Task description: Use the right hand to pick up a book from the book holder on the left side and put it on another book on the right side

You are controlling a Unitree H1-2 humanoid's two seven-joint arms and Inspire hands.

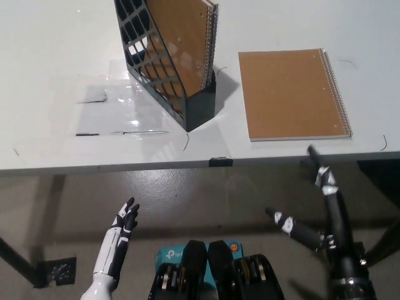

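Reaching w/ right hand (312,206), fingers spread, empty, below bench (50,144) edge. Spiral notebook (184,37) stands in black holder (169,81), up-left of hand; grip top edge, lift straight. Left hand (119,240) idle, open.

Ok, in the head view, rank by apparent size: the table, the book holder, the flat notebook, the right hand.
1. Table
2-3. Flat notebook and book holder: look alike, not ranked
4. Right hand, though it sits nearer the camera
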